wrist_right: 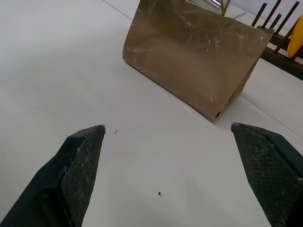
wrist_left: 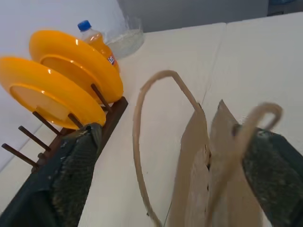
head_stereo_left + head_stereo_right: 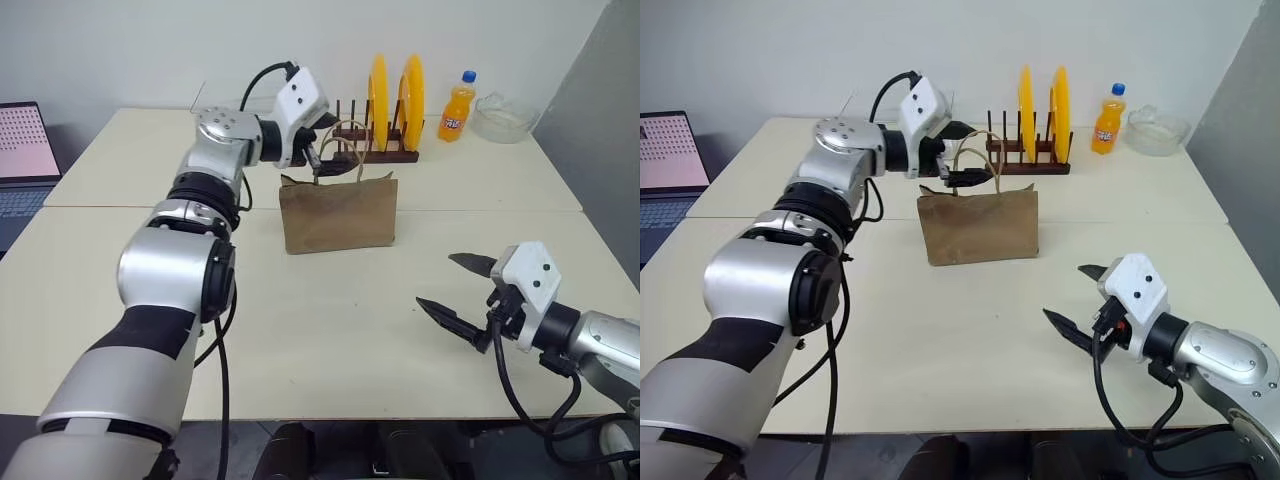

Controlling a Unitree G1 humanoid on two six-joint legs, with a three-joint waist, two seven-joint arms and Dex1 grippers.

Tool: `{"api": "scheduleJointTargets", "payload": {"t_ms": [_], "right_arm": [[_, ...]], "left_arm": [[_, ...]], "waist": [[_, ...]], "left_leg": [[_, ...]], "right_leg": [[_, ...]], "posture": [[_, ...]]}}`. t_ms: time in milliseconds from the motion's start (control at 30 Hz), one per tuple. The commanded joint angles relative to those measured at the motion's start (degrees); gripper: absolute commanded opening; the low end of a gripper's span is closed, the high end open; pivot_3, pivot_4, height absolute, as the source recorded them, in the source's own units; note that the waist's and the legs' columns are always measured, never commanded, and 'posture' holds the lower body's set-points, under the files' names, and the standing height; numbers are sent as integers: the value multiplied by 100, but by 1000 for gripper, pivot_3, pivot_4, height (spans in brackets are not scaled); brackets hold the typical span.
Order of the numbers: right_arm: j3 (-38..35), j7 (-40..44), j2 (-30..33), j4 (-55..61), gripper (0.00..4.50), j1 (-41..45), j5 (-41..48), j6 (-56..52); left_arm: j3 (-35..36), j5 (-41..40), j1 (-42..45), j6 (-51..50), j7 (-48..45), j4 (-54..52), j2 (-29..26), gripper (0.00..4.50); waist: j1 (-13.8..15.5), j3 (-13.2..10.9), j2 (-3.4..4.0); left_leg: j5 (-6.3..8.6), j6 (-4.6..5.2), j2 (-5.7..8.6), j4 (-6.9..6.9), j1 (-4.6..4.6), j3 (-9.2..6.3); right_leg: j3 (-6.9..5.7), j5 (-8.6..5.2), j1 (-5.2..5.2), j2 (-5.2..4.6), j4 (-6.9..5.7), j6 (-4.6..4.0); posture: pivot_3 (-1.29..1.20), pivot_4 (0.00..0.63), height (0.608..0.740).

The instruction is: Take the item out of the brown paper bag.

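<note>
So the plain brown kraft paper bag [image 3: 338, 213] is standing upright in the middle of the cream table [image 3: 330, 330], its two thin tan string handles [image 2: 142, 142] looping up off the top edge. The left pincer [image 3: 962, 160] is up at the bag's mouth with its black fingers spread wide, one on each side of the handles, not clamped on anything. The right pincer [image 3: 452, 290] hovers low over the table nearer the front edge, well apart from the bag, also wide open and empty. Can't see the cola bottle anywhere, so can't tell whether it's inside. Behind the bag there's a dark wooden rack [image 3: 380, 152] holding two yellow plates [image 3: 378, 95], then an orange soda bottle with a blue cap [image 3: 458, 106] and a clear glass bowl [image 3: 503, 117].
</note>
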State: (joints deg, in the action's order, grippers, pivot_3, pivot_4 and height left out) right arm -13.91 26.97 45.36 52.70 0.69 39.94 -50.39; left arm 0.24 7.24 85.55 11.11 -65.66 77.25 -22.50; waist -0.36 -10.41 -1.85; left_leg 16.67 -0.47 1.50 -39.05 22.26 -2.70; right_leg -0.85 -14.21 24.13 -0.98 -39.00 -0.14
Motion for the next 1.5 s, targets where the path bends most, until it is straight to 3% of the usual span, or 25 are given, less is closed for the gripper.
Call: {"api": "scheduleJointTargets", "payload": {"t_ms": [33, 233, 333, 433, 500, 633, 700, 767, 833, 933, 1133, 1167, 1367, 1500], "right_arm": [[-7, -40, -5, 199, 4500, 43, 99, 62], [18, -113, -26, 212, 4500, 87, 80, 92], [6, -154, -34, 205, 4500, 92, 22, 149], [-8, -151, -65, 155, 4500, 94, -51, 246], [25, -113, -79, 84, 4500, 102, -126, 349], [137, 49, -71, -185, 4500, 235, -208, 567], [208, 143, -68, -383, 4500, 410, -222, 662], [360, 307, -72, -804, 4099, 812, -344, 858], [664, 473, -99, -1424, 3514, 1439, -642, 1137], [1305, 718, -112, -2580, 2477, 2479, -1383, 1647], [2463, 1057, -761, -5637, 255, 4820, -2912, 2969], [2588, 1098, -899, -6150, 76, 5147, -3120, 3203], [3437, 1318, -1914, -9999, 76, 7158, -4474, 4869], [3555, 1375, -2510, -11610, 76, 7938, -4906, 5530]], "left_arm": [[-72, 54, -6, 145, -208, -219, -242, 4484], [-2, -46, -196, 227, -463, -412, -744, 4484], [141, -282, -426, 109, -809, -731, -1115, 3895], [303, -706, -1038, -449, -1387, -1701, -1538, 2968], [449, -1195, -1971, -1472, -1657, -3284, -1806, 2365], [1010, -2361, -4841, -3862, -1323, -7554, -2303, 1137], [1425, -2840, -5836, -4728, -849, -8893, -2354, 481], [1834, -3272, -6716, -5403, -341, -9975, -2234, 0], [2153, -3671, -7228, -5879, 205, -10711, -1994, 0], [2460, -4176, -7328, -6318, 985, -11237, -1645, 0], [2834, -4536, -7543, -6442, 1722, -11537, -1730, 0], [2896, -4611, -7604, -6446, 1784, -11572, -1763, 0], [3170, -5350, -7898, -6608, 1836, -11814, -2124, 0], [3080, -5618, -8126, -6612, 1983, -11993, -2332, 0]], "waist": [[3, 0, 0], [-1, 0, 0], [-8, 0, 0], [-44, 1, 3], [-71, 4, 7], [-164, 8, 15], [-138, 5, 6], [-97, 4, -1], [-87, 2, 9], [-41, -3, 19], [-116, -2, 17], [-129, -2, 17], [-149, -4, 19], [-144, -6, 22]], "left_leg": [[0, 0, 0, 0, 0, 0], [0, 0, -1, 0, -3, 1], [0, 0, -4, 0, -3, 0], [0, 0, -6, 0, -5, 1], [0, 0, -6, 3, -12, 2], [-1, -3, -9, 6, -27, 6], [-1, -5, -9, 6, -30, 5], [0, -3, -9, 2, -26, -4], [-1, -3, -9, 2, -39, -5], [-1, -1, -6, 6, -117, -4], [-1, -3, -7, 24, -133, 11], [-2, -3, -8, 26, -131, 14], [0, -7, -12, 39, -128, 14], [1, -10, -11, 39, -124, 15]], "right_leg": [[0, 0, -1, 0, 0, 0], [1, 0, -1, 0, 0, -1], [1, 1, -1, 1, -1, -2], [3, 1, -1, 1, -1, -2], [6, 1, -5, 1, 0, -3], [20, 1, -14, -4, 2, -4], [30, 1, -13, -5, 6, -5], [22, 1, -12, -3, 6, -5], [19, -2, -23, -3, 6, -1], [19, -18, -102, -3, 17, 20], [30, -28, -98, 6, 5, -2], [32, -13, -92, 5, 3, -27], [29, -19, -86, 5, 7, -43], [30, -20, -85, 1, 11, -46]], "posture": [[0, 150, 740], [0, 150, 740], [0, 150, 740], [0, 150, 740], [0, 150, 740], [0, 150, 740], [0, 150, 740], [0, 150, 740], [0, 150, 740], [0, 150, 740], [0, 150, 740], [0, 150, 740], [0, 150, 740], [0, 150, 740]]}}
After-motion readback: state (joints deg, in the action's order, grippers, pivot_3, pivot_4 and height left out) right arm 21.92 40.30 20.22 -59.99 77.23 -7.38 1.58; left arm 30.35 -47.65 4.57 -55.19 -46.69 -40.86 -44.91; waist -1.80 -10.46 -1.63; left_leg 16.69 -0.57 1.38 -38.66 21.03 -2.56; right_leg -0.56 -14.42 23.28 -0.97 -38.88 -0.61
